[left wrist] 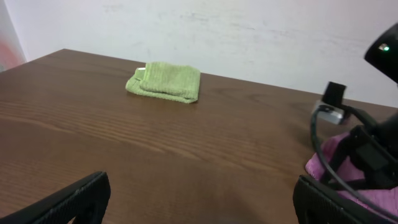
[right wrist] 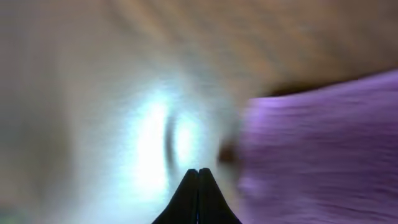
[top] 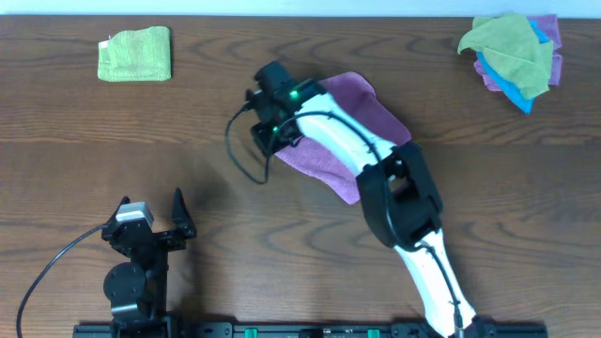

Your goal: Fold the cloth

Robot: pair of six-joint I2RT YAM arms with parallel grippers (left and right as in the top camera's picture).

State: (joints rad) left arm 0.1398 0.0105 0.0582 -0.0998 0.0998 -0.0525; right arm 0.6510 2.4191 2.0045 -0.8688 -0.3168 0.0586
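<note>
While the cloth [top: 376,117] lies at the centre of the table [top: 75,160], a fold looks in progress.
Right claw [right wrist: 199,186] together at its left edge, nothing seen pinched; left claw [top: 150,208] apart. Next: pinch a corner.

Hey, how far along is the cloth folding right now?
Done: no finished fold shows; the lilac cloth lies mid-table, partly hidden under the right arm. In hand: the right gripper, jaws shut, sits at its left edge; a pinch isn't visible. Left: the folding itself; the left gripper rests open, away from it.
</note>
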